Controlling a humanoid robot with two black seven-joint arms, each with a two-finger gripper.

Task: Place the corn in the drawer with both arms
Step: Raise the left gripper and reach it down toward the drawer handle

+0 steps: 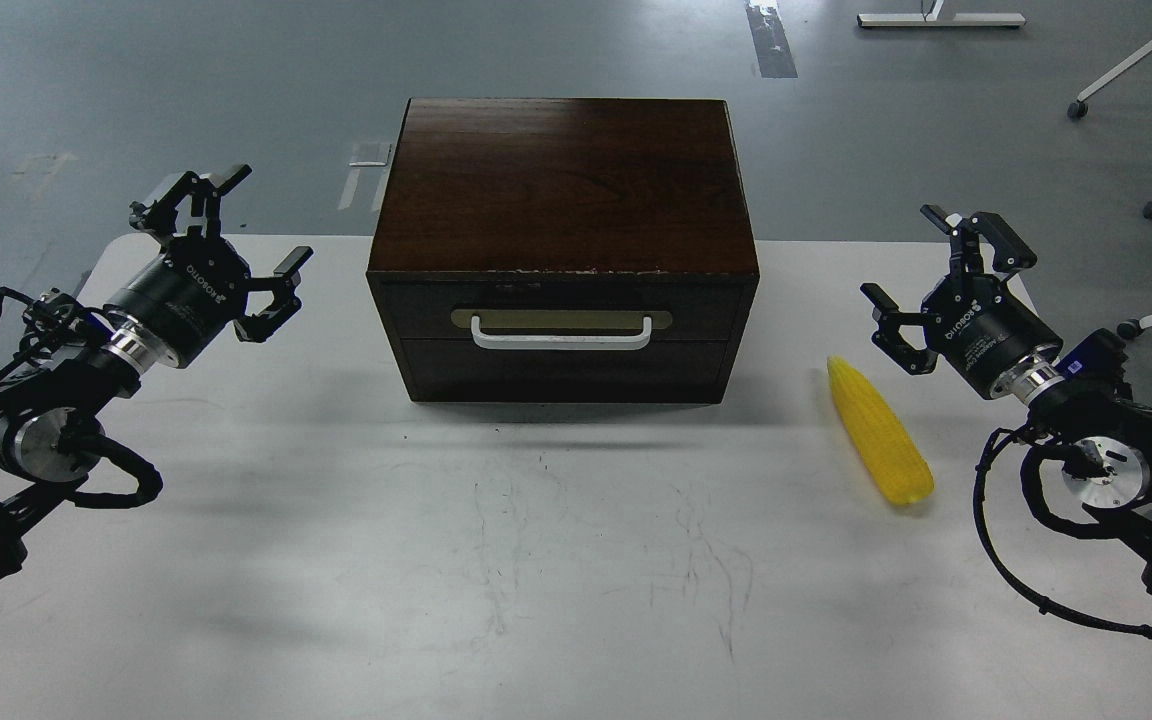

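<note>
White table [536, 600]: left end effector [236, 235], right end effector [936, 280] both spread wide, empty; corn [879, 430] untouched; drawer [561, 330] closed.

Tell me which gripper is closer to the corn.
The right gripper: it hangs just beside the corn, while the left gripper sits across the table, beyond the wooden box.

Left arm [56, 400] enters from the left edge, wrist angled up toward the far right; left gripper [236, 235] fingers spread, holding nothing. Right arm [1106, 440] enters from the right, angled far-left; right gripper [946, 275] likewise spread, unloaded.
</note>
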